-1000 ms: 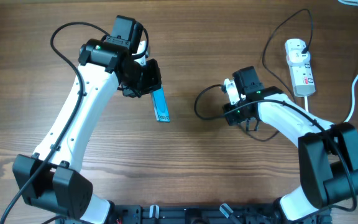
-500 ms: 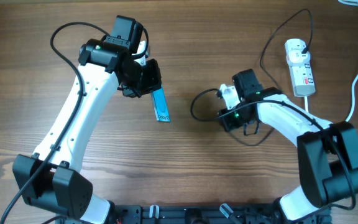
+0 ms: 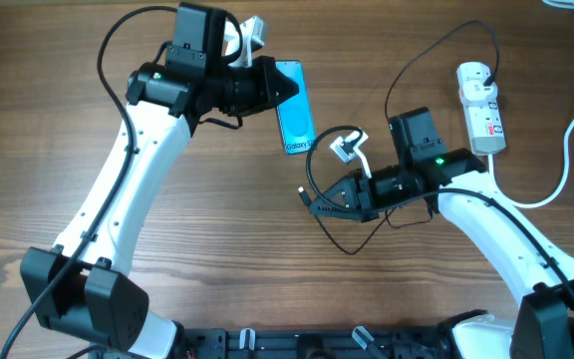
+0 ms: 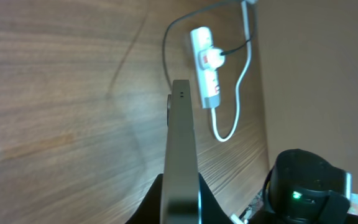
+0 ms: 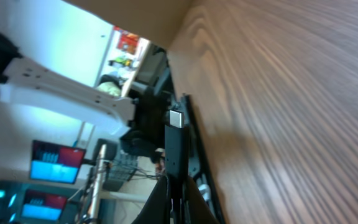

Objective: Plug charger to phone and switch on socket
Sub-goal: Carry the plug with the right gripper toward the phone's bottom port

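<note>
The left gripper (image 3: 267, 85) clamps one end of the stiff, likely slippery turquoise phone (image 3: 295, 110). The right gripper (image 3: 319, 204) pinches the thin, limp black charger cable (image 3: 400, 70) just behind its connector (image 5: 177, 118).

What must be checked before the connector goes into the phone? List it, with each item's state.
1. Grip of left jaws on phone: ok, held by its flat faces.
2. Grip of right jaws on connector: ok, tip sticks out free.
3. Line-up of connector with the phone's end: not ok, they are apart in the overhead view.
4. Port facing the connector: cannot tell, no port shows clearly.
5. Slack in charger cable: ok, it lies in loose loops.
6. Switch on socket: cannot tell, too small to read.
</note>
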### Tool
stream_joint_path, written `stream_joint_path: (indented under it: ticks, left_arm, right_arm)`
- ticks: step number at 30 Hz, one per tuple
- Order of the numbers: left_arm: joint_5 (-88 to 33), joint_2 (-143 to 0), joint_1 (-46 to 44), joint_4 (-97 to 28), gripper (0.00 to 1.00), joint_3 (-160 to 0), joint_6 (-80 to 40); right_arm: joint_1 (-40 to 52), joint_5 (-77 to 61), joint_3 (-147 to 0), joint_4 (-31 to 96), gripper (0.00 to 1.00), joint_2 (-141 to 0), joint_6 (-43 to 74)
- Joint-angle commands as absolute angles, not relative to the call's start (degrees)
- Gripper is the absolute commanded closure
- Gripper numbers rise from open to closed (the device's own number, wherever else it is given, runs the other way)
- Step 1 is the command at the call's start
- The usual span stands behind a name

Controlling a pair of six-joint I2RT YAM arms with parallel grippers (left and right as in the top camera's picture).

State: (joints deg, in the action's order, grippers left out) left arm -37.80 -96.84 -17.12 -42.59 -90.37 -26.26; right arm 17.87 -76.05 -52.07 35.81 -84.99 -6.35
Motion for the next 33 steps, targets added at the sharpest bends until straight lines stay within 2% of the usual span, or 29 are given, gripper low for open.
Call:
stream_joint_path:
  ticks: [1, 5, 7, 10, 11, 15, 21, 25, 33]
  left_arm:
    - [-41.6, -95.9, -16.8, -38.8, 0.96, -91.1, -28.4]
    - [-45.8, -95.9, -12.6, -33.3, 0.96, -91.1, -32.7]
    - [-54.2, -95.9, -7.2, -33.0, 0.96, -91.1, -32.7]
    - [-65.6, -95.9, -1.3, -33.0, 0.96, -91.1, -32.6]
    - [-68.1, -95.9, 0.3, -33.4, 0.96, -91.1, -31.8]
    - [-68.1, -95.9, -0.5, -33.2, 0.96, -91.1, -30.4]
    - [-68.1, -95.9, -2.5, -32.9, 0.96, -91.1, -30.2]
    - [-68.1, -95.9, -3.7, -32.9, 0.96, -91.1, -30.2]
    - [-68.1, -95.9, -3.8, -32.9, 0.96, -91.1, -30.2]
  right_arm:
    - [18.1, -87.0, -52.0, 30.5, 0.95, -84.4, -7.0]
    - [18.1, -80.3, -52.0, 18.7, 0.95, -84.4, 5.4]
    - [18.1, -82.8, -52.0, 7.3, 0.95, -84.4, 15.3]
    - [18.1, -82.0, -52.0, -2.3, 0.95, -84.4, 22.9]
    - [18.1, -79.7, -52.0, -8.6, 0.95, -84.5, 29.8]
    - [18.2, -79.0, -52.0, -17.2, 0.95, -84.6, 37.7]
    - [20.1, -74.5, -52.0, -23.6, 0.95, -84.7, 43.7]
    - [22.8, -67.6, -52.0, -23.3, 0.95, -84.9, 45.0]
    - [22.5, -66.4, -52.0, -24.0, 0.96, -84.9, 46.7]
